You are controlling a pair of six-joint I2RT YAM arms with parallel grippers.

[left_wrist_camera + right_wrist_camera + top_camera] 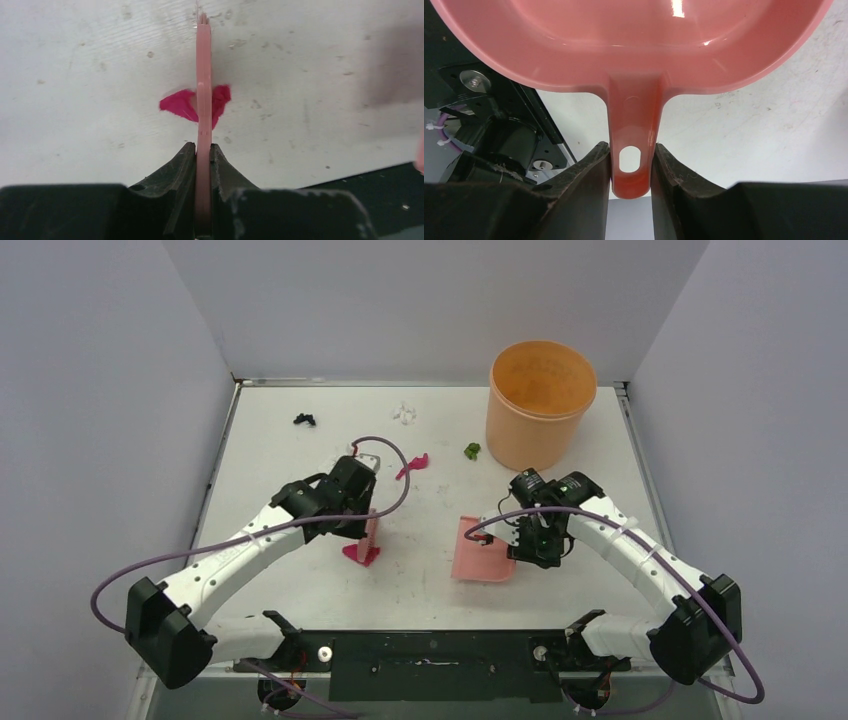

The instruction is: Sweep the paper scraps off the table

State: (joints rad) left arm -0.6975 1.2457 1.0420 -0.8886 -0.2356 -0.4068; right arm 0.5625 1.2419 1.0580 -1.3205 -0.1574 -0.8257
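My left gripper (362, 515) (203, 147) is shut on the handle of a pink hand brush (371, 532) (203, 75), which points down at the table (270, 450). A magenta paper scrap (360, 554) (176, 104) lies right at the brush's end, partly hidden behind it. My right gripper (525, 540) (631, 150) is shut on the handle of the pink dustpan (480, 552) (634, 45), which is held above the table to the right of the brush. More paper scraps lie farther back: magenta (412, 465), green (471, 450), white (404, 413) and black (304, 420).
An orange bucket (540, 400) stands at the back right, close behind my right arm. Grey walls enclose the table on three sides. The black mounting rail (430, 652) with both arm bases runs along the near edge.
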